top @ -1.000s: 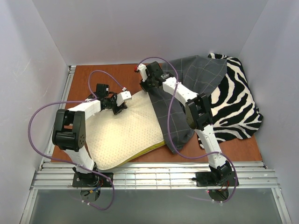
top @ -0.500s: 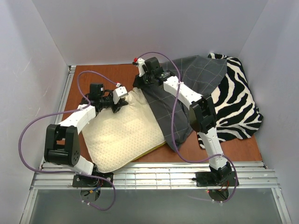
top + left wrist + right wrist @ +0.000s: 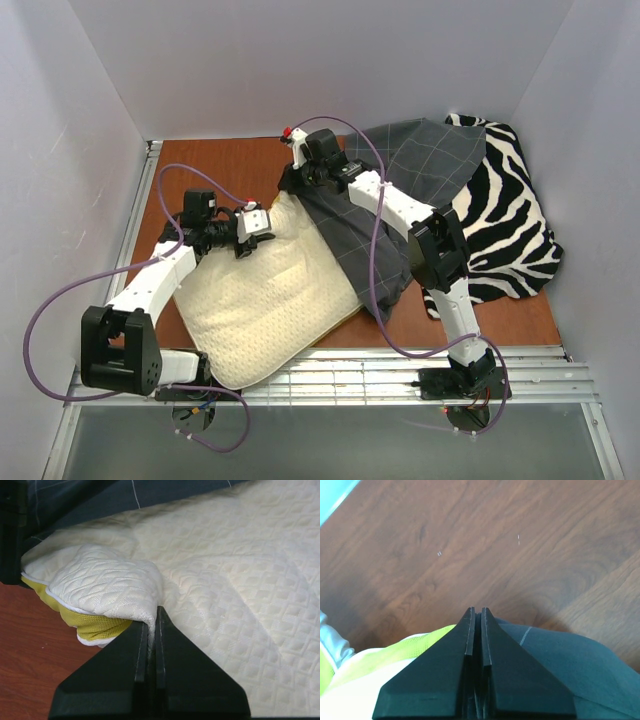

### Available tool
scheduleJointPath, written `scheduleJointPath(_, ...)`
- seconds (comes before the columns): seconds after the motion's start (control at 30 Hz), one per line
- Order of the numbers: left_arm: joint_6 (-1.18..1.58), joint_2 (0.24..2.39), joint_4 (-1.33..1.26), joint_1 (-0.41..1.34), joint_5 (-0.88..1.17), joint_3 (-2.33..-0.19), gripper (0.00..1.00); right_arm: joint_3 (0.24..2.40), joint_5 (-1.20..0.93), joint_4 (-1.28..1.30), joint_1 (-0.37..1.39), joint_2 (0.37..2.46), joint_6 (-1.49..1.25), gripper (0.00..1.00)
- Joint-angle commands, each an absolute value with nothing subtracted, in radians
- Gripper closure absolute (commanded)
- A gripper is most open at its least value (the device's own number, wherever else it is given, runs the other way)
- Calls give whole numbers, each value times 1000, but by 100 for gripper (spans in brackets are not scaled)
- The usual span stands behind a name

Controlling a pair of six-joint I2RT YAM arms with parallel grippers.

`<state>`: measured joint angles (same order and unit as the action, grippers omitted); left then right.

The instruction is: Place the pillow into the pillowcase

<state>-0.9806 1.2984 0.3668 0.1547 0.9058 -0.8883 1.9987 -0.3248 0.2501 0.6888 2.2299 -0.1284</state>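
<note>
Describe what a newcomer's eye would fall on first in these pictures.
The cream, dimpled pillow fills the near left of the table, its far-left corner pinched in the left arm's jaws. The dark grey pillowcase drapes over its right side, with the bold zebra-striped fabric at far right.

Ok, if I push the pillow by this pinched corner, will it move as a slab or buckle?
Likely buckles: the corner in the left gripper is already folded over on itself, so the pillow seems soft foam. It probably won't slide easily either; most of its broad face rests on the table.
</note>
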Motion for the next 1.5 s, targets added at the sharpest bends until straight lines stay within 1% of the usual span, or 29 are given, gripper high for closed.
scheduleJointPath(0.0,-1081,1299,426,178,989,-856,100,1983,-351,204,712,2169,-109,99)
scheduleJointPath(0.03,-1081,1305,425,178,989,-862,100,1979,-339,212,712,2166,-100,94)
scheduleJointPath(0.07,-1083,1310,425,178,991,-865,100,1976,-328,219,710,2164,-68,98)
scheduleJointPath(0.2,-1080,1325,414,178,991,-879,100,1985,-255,273,709,2172,-19,99)
scheduleJointPath(0.23,-1080,1330,411,178,989,-880,100,1986,-255,285,706,2174,-15,91)
scheduleJointPath(0.3,-1084,1338,408,178,985,-885,100,1982,-256,304,706,2178,-9,92)
scheduleJointPath(0.33,-1085,1339,405,178,983,-885,100,1983,-252,311,704,2181,-11,87)
scheduleJointPath(0.37,-1088,1342,405,178,982,-885,100,1986,-250,319,703,2184,-15,79)
scheduleJointPath(0.4,-1089,1342,402,178,980,-885,100,1990,-253,327,698,2189,-18,74)
scheduleJointPath(0.43,-1088,1342,400,178,982,-885,100,1991,-259,330,698,2192,-17,92)
scheduleJointPath(0.47,-1086,1338,400,178,980,-884,100,1994,-262,336,696,2194,-17,99)
scheduleJointPath(0.67,-1089,1336,399,178,970,-882,100,2000,-250,347,681,2195,-15,99)
scheduleJointPath(0.8,-1086,1350,382,178,965,-882,100,2016,-333,348,677,2180,-41,99)
scheduleJointPath(0.87,-1085,1353,379,178,960,-884,100,2048,-333,386,683,2175,-14,99)
scheduleJointPath(0.9,-1085,1351,379,178,959,-884,100,2065,-312,406,683,2174,-3,78)
scheduleJointPath(0.93,-1085,1347,379,178,957,-881,100,2068,-290,429,683,2168,36,64)
scheduleJointPath(0.97,-1092,1344,379,178,954,-876,100,2060,-269,436,683,2149,93,54)
scheduleJointPath(1.03,-1095,1342,379,178,956,-874,100,2046,-206,458,683,2135,135,43)
scheduleJointPath(1.07,-1094,1345,379,178,957,-873,100,2046,-180,472,683,2134,158,43)
scheduleJointPath(1.1,-1094,1348,379,178,959,-876,100,2048,-169,483,684,2135,178,47)
scheduleJointPath(1.13,-1092,1350,379,178,957,-877,100,2046,-160,494,683,2138,192,48)
scheduleJointPath(1.47,-1078,1365,367,178,945,-897,100,2071,-143,578,681,2192,256,49)
